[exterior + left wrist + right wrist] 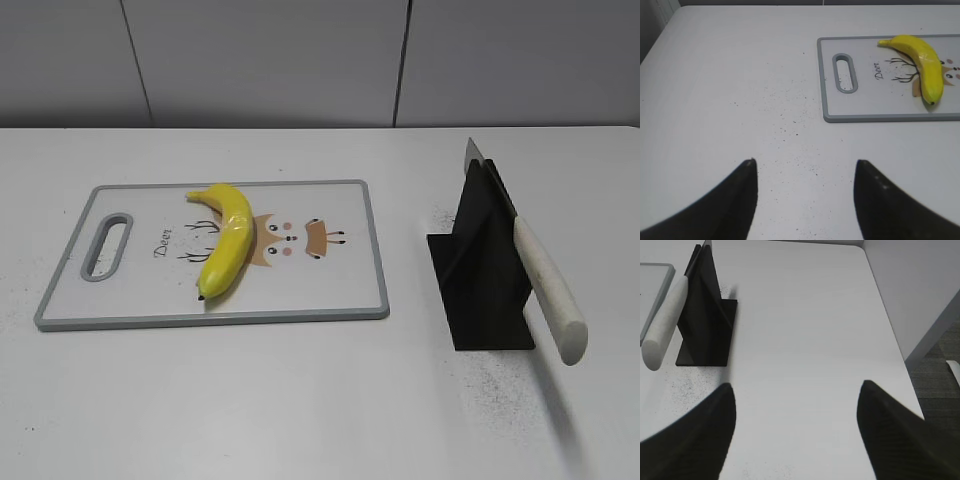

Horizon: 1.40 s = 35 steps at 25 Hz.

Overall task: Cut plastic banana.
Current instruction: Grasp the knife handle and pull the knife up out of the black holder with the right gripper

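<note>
Overall: we see a white desk (300, 400) with a cutting board on its left part and a knife stand on its right; neither arm shows in the exterior view.
Plastic banana (226, 237): it lies on the cutting board (340, 290), near the board's middle, curved, with its dark tip toward the near edge and its stem toward the far edge.
Banana, left wrist view: we find it (922, 65) at the upper right, well apart from the tool, with nothing touching it.
Board details: a grey rim, a slot handle (108, 246) at the left end and a printed deer design, which the banana partly covers; the board's right end is cut off in the left wrist view.
Knife (545, 285): its white handle sticks out toward the camera and its blade sits in a black stand (480, 270); most of the blade is hidden by the stand, and we see only its far tip.
Left tool (805, 200): its two dark fingers are spread wide above bare, speckled desk, with nothing between them; only their tips are in frame.
Right tool (795, 432): its fingers are spread wide and empty, over bare desk to the right of the stand, well apart from the knife handle (665, 325).
Hard to tell: how high either tool is above the desk.
</note>
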{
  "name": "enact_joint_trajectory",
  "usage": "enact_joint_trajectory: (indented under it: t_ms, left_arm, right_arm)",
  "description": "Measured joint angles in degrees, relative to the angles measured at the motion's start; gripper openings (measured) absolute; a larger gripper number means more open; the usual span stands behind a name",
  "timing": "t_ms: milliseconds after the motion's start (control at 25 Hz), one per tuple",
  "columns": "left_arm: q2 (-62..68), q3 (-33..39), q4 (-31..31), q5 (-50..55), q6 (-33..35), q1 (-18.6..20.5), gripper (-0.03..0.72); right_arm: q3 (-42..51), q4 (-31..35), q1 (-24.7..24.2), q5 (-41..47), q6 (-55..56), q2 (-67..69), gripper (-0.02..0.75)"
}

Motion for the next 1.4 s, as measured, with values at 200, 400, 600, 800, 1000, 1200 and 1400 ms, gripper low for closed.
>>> enact_joint_trajectory:
  t_ms: [200,400,600,800,1000,1200,1400]
  left_arm:
    - [0.0,0.0,0.0,0.0,0.0,0.0,0.573]
    - [0.0,0.0,0.0,0.0,0.0,0.0,0.573]
    - [0.0,0.0,0.0,0.0,0.0,0.0,0.567]
    - [0.0,0.0,0.0,0.0,0.0,0.0,0.563]
    - [0.0,0.0,0.0,0.0,0.0,0.0,0.561]
    - [0.0,0.0,0.0,0.0,0.0,0.0,0.561]
    - [0.0,0.0,0.0,0.0,0.0,0.0,0.561]
  right_arm:
    - [0.0,0.0,0.0,0.0,0.0,0.0,0.571]
    - [0.0,0.0,0.0,0.0,0.0,0.0,0.571]
    - [0.0,0.0,0.0,0.0,0.0,0.0,0.571]
    - [0.0,0.0,0.0,0.0,0.0,0.0,0.571]
    - [0.0,0.0,0.0,0.0,0.0,0.0,0.571]
    - [0.0,0.0,0.0,0.0,0.0,0.0,0.571]
    - [0.0,0.0,0.0,0.0,0.0,0.0,0.571]
